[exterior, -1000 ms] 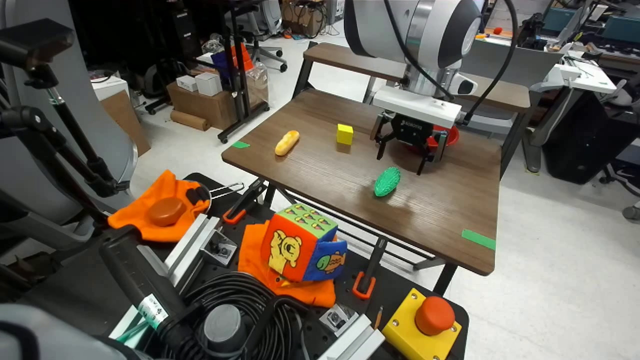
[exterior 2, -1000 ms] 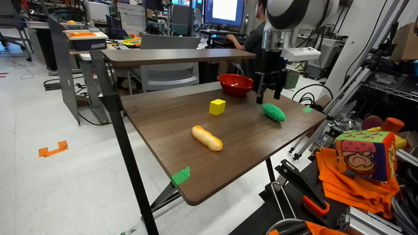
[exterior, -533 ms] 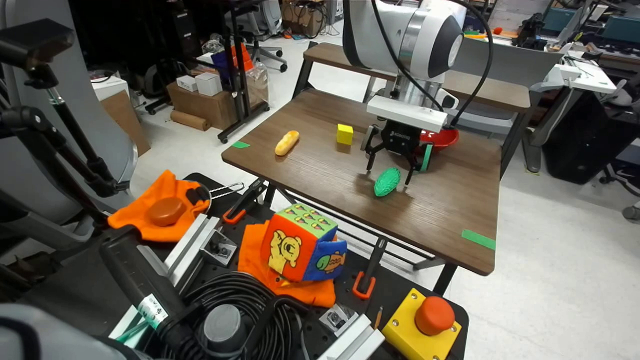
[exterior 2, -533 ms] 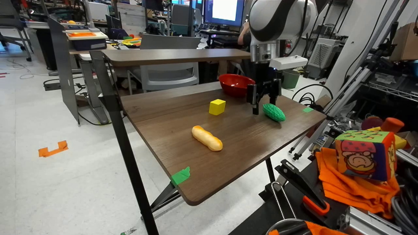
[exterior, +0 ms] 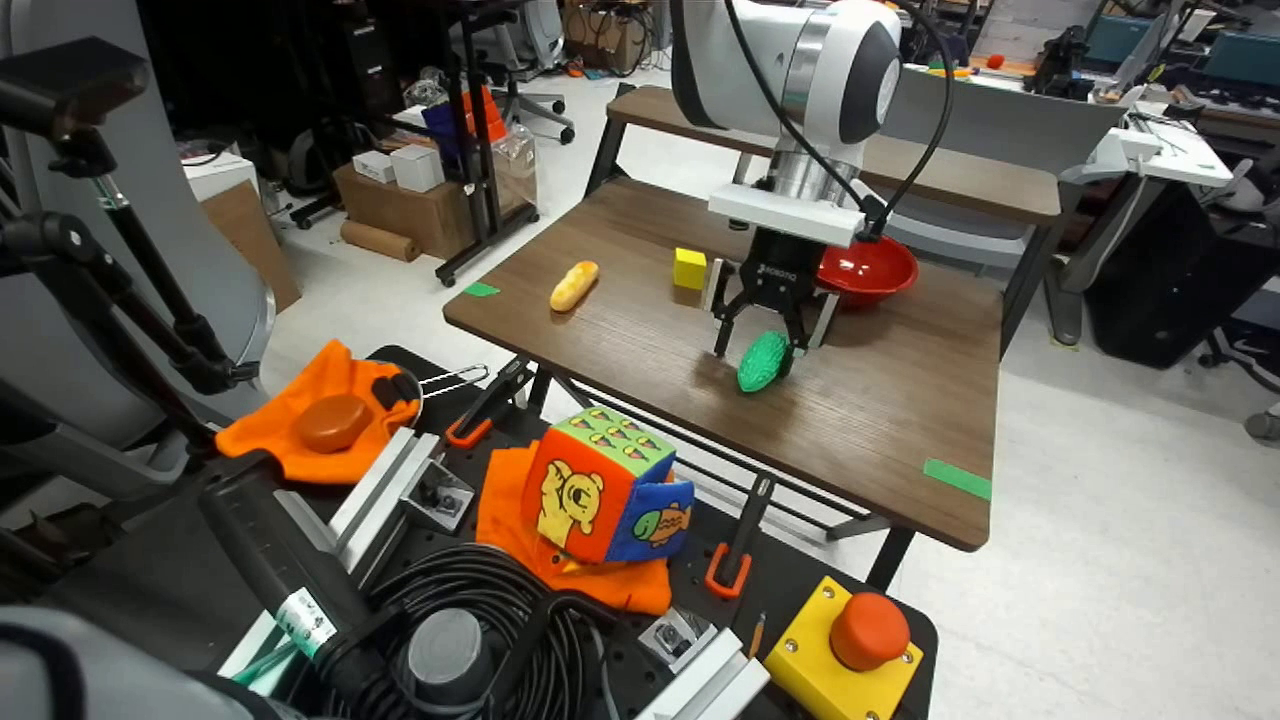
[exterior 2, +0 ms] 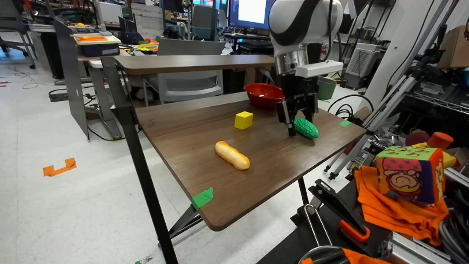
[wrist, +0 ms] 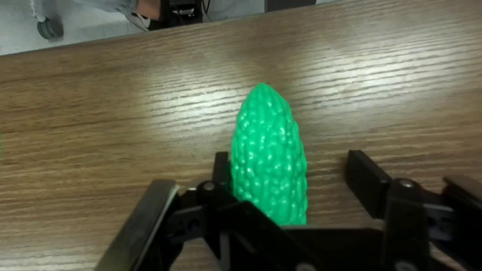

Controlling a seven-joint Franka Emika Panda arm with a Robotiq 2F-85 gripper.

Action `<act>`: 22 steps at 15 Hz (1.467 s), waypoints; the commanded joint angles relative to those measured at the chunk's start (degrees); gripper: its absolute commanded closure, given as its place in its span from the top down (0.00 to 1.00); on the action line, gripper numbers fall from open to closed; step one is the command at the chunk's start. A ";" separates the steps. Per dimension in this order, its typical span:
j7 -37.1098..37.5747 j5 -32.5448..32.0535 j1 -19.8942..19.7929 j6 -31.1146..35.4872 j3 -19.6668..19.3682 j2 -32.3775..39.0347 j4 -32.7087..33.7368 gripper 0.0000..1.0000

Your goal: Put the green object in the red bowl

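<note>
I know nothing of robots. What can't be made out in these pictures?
The green object: its lower end in the wrist view is hidden by the gripper.
The red bowl: part of it is hidden behind the gripper in both exterior views.
The arm: its upper part is cut off by the top edge in both exterior views.
The white label: print too small to read, in an exterior view.

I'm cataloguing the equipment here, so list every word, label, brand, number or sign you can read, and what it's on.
"ROBOTIQ": on the gripper, small but legible in an exterior view.
Print on the white label of the black handle-like object: too blurred to read.
Monitor screen: no text can be made out.
</note>
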 commanded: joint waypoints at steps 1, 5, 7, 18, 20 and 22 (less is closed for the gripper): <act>3.36 -0.24 1.08 -0.93 -0.85 -0.11 1.21 0.49; 4.37 0.08 0.91 -0.88 -0.59 -1.53 1.29 0.22; 3.62 0.48 0.64 -1.47 -0.17 -3.32 1.42 0.22; 3.97 1.30 -0.53 -10.26 -0.20 -3.27 21.18 0.22; 4.49 1.36 -0.60 -12.92 -0.29 0.11 27.26 0.22; 5.14 0.78 -0.43 -14.25 -0.68 4.38 33.67 0.22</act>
